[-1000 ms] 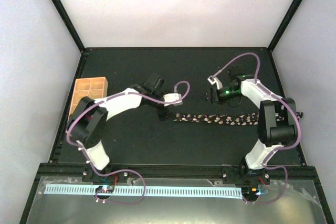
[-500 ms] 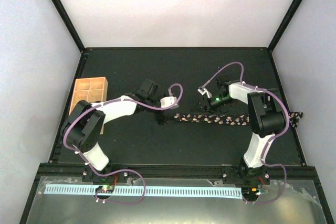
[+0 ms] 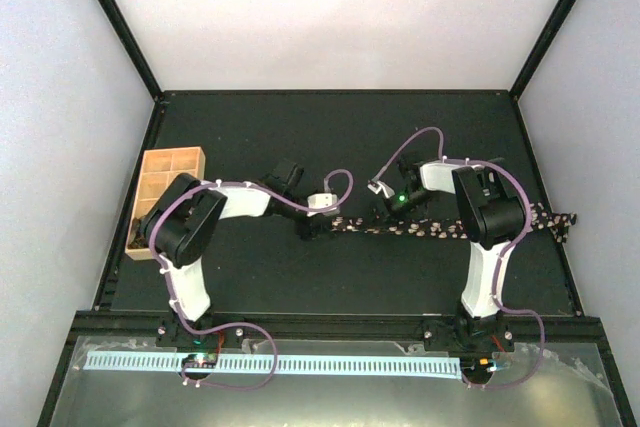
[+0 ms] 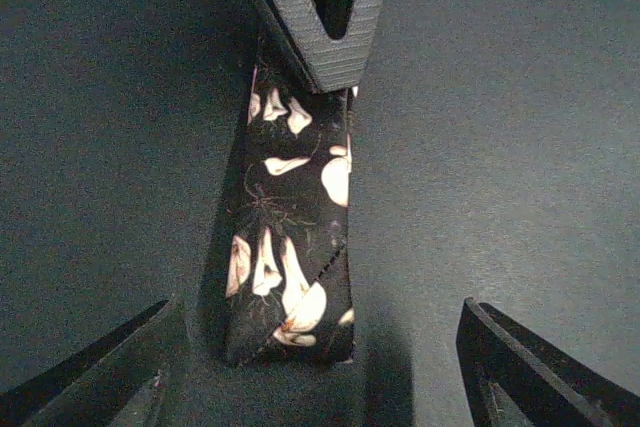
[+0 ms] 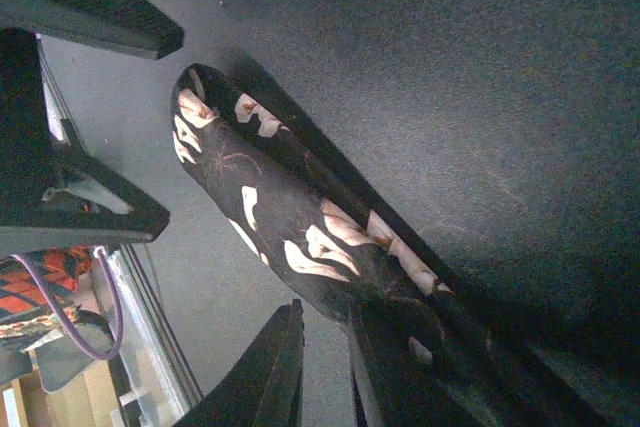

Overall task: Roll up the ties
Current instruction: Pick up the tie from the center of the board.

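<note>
The tie [image 3: 440,230] lies along the desk [image 3: 300,137], its left end between the spread fingers of the left gripper [image 4: 318,317]. The right gripper [image 5: 325,347] is over it just beyond. I'd worry the left closes off-centre and starts a skewed roll, or the right tugs the end free.

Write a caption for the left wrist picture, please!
Speckled tie on the dark table, its end between the open jaws of the left gripper.
</note>
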